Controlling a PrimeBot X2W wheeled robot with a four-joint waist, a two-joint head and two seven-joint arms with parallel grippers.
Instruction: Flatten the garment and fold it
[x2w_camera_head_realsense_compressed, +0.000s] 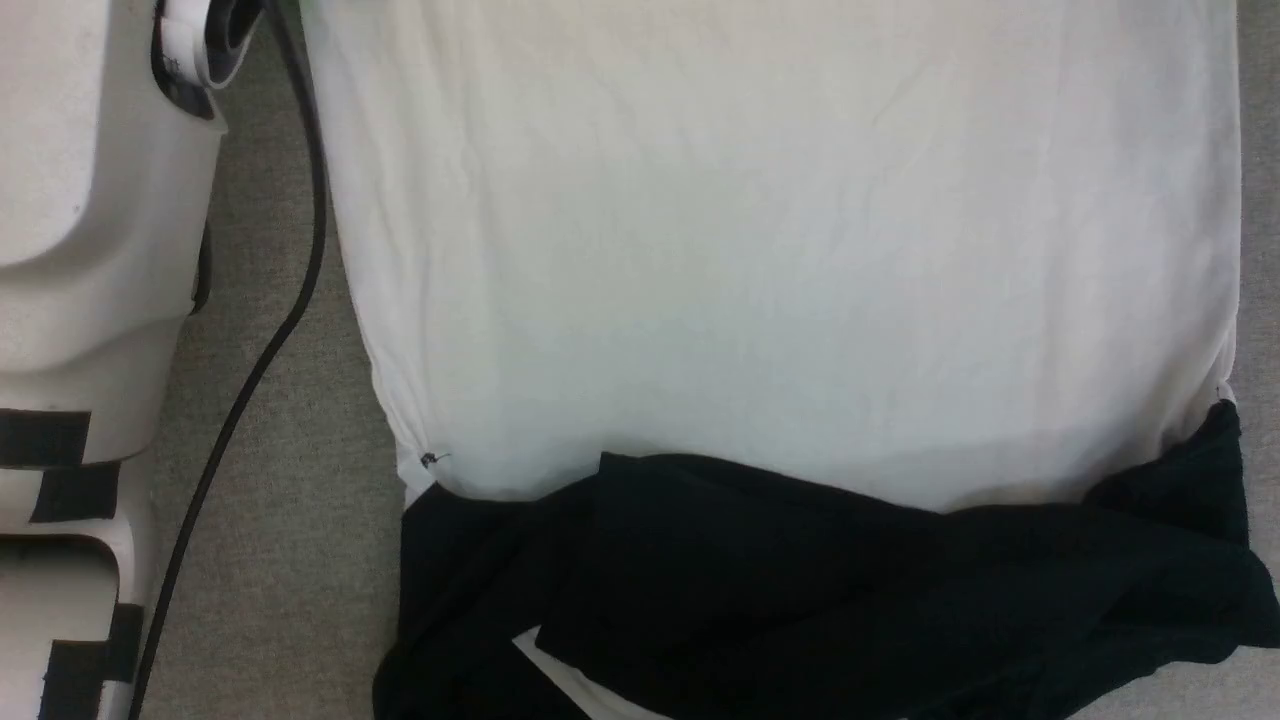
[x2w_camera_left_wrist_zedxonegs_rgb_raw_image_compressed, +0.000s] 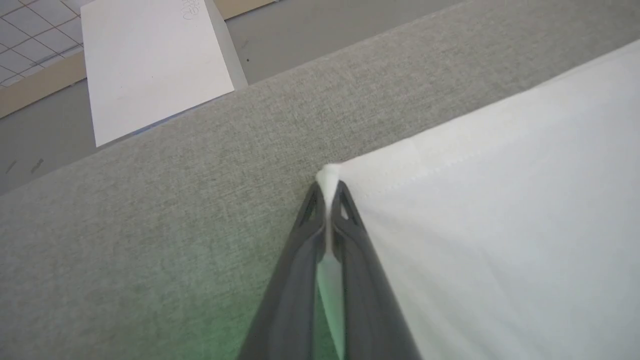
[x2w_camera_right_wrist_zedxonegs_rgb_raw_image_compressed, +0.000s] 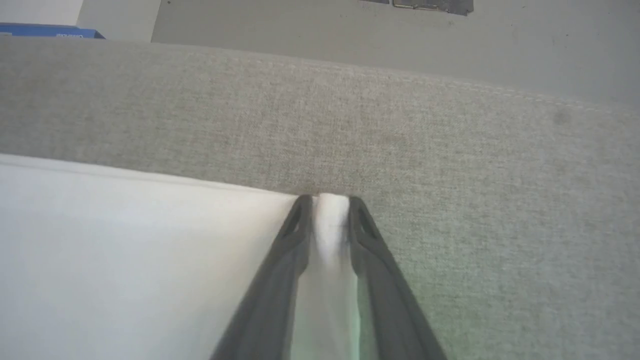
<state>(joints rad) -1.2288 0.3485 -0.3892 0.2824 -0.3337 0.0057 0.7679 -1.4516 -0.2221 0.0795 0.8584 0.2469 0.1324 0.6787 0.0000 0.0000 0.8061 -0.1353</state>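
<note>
Head view first: the garment (x2w_camera_head_realsense_compressed: 780, 250) lies spread across the grey fabric-covered desk (x2w_camera_head_realsense_compressed: 290, 520), plain white side up and mostly smooth, only faint creases running through it. Its black sleeves (x2w_camera_head_realsense_compressed: 800, 580) are bunched in a crumpled band along the near edge of the white panel, with a sliver of white poking out beneath them. Off to the left, my pale arm casing (x2w_camera_head_realsense_compressed: 90, 250) stands beside the cloth, and a black cable (x2w_camera_head_realsense_compressed: 250, 380) snakes down over the desk between the two. Over to the left wrist view: my left claw (x2w_camera_left_wrist_zedxonegs_rgb_raw_image_compressed: 327, 187) is pinched tight on a hemmed corner of the white cloth, a little tuft sticking out past the fingertips, and the rest of the shirt fans away to the right, flat on the desk. Beyond the desk edge sits a white box (x2w_camera_left_wrist_zedxonegs_rgb_raw_image_compressed: 150, 65) on the grey floor (x2w_camera_left_wrist_zedxonegs_rgb_raw_image_compressed: 325, 30). Now the right wrist view: my right claw (x2w_camera_right_wrist_zedxonegs_rgb_raw_image_compressed: 330, 200) grips the other corner, fingers a narrow way apart with a thick white fold packed between them. The hem runs off to the left along the desk, and a blue object (x2w_camera_right_wrist_zedxonegs_rgb_raw_image_compressed: 45, 31) shows at the top left corner.
</note>
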